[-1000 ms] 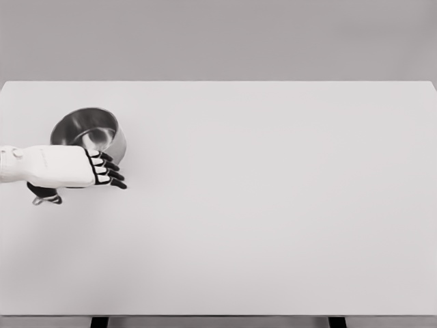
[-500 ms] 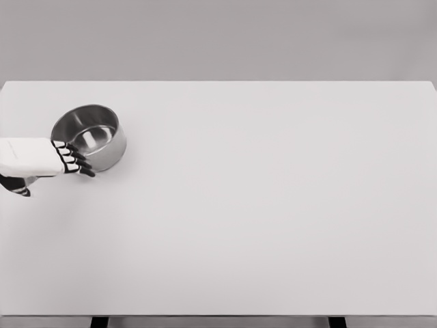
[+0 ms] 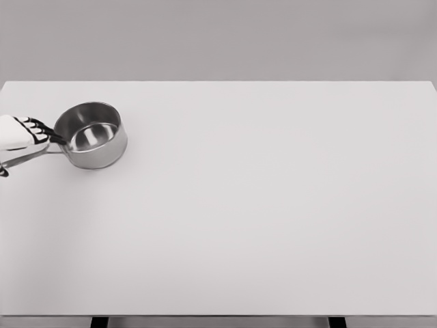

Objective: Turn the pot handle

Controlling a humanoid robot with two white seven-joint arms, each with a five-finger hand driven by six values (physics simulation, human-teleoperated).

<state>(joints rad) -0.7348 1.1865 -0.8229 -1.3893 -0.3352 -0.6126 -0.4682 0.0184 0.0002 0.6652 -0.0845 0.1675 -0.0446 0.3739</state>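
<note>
**Reaching in at the left edge: hand over the pot handle**

Head view: a steel pot stood upright in the upper left of the frame, on a wide white table. Its open mouth faced up, the shiny inside wall and flat bottom plainly visible. The pot's handle ran out from the pot's left side toward the left edge of the frame, slanting a little downward, a thin grey bar lying low over the tabletop.

The left hand came in at the left edge, level with the pot, its white back turned up. Its dark fingers pointed right, their tips right at the pot's left wall near the handle's root. The fingers looked extended rather than wrapped, and the handle showed free below the palm; whether any finger actually pressed on the metal could not be told from this angle. A dark thumb tip peeked out at the frame edge below the handle.
</note>
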